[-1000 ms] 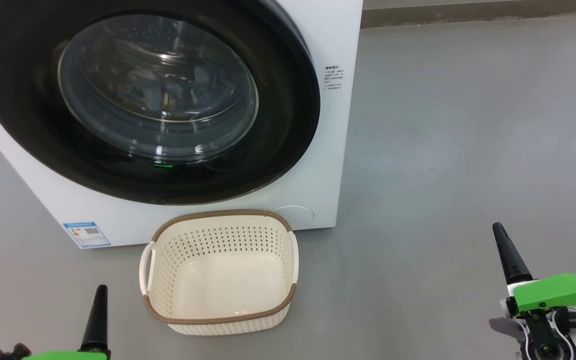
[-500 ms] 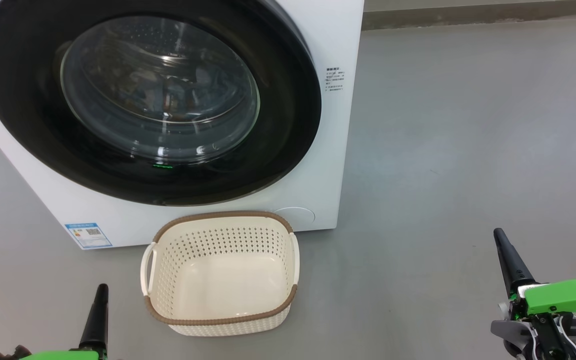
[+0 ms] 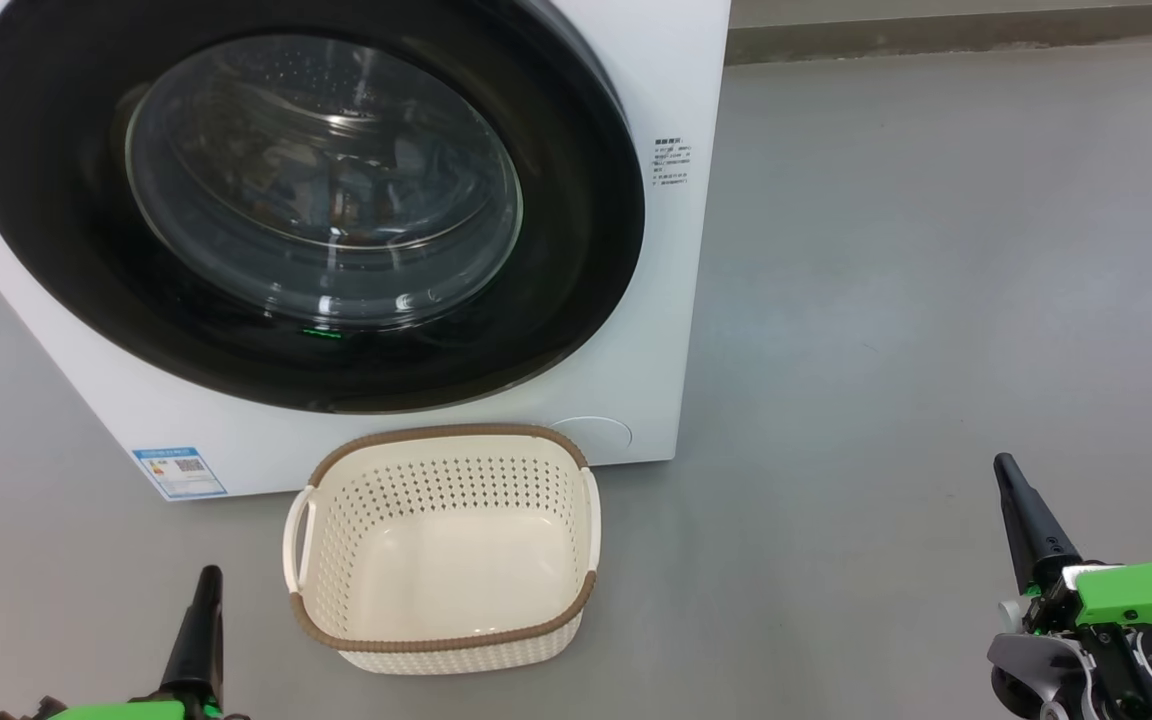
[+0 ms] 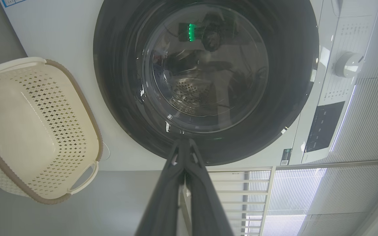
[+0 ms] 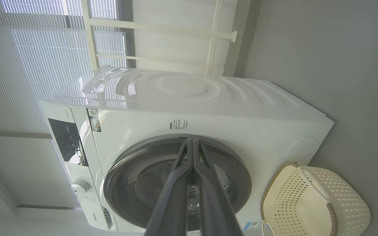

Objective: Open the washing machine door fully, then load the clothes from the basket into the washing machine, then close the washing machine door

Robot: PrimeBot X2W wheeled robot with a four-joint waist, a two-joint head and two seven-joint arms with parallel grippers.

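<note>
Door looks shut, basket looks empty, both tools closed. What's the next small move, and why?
Probably none on the machine: just park both arms. The washing machine door sits closed against the front, the basket is empty, and the left tool and right tool are shut, empty and clear of both. The task looks finished.

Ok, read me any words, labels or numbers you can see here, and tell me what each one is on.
Nothing is sharp enough to quote.
Blue label sticker, low on the washing machine front: code square and print, too small to read.
Black printed lines, right of the washing machine door: too small to read.
Dark control panel: markings blurred.
Basket: no text.
</note>
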